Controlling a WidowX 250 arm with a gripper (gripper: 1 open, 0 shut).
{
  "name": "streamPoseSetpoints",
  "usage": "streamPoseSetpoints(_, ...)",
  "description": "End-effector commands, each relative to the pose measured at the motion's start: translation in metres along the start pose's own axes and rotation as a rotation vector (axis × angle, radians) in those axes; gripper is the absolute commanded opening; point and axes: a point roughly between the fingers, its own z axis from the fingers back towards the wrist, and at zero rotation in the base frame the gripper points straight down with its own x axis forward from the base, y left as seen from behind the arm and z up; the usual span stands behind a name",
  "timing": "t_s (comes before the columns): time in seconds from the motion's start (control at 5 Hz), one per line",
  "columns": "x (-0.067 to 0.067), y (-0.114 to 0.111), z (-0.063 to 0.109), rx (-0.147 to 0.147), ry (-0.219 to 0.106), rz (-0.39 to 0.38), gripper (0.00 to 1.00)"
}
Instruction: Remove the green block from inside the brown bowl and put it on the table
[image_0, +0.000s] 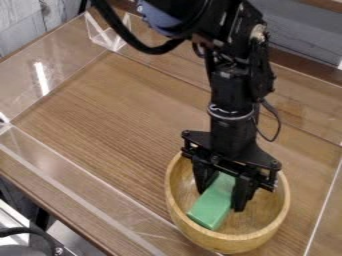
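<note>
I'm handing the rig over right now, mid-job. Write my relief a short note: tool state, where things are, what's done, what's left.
Tool: shut on the green block, pointing almost straight down into the brown bowl.
Green block: pinched at its upper end, tilted, lower end down inside the bowl; whether it touches the bowl floor is unclear.
Done: block grasped.
Left: lift it clear of the rim, carry it over bare table, set it down, release.

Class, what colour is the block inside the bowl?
Bright green: the block shows best in the camera view.
</note>
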Motion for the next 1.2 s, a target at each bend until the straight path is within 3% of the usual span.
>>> streamPoseSetpoints(0.0,0.007,-0.006,0.019,-0.013,-0.063,-0.018,0.00)
streamPoseSetpoints(0.8,0.007,-0.011,0.026,-0.028,-0.076,-0.014,0.00)
streamPoseSetpoints(1.0,0.005,-0.009,0.036,-0.033,-0.082,-0.010,0.00)
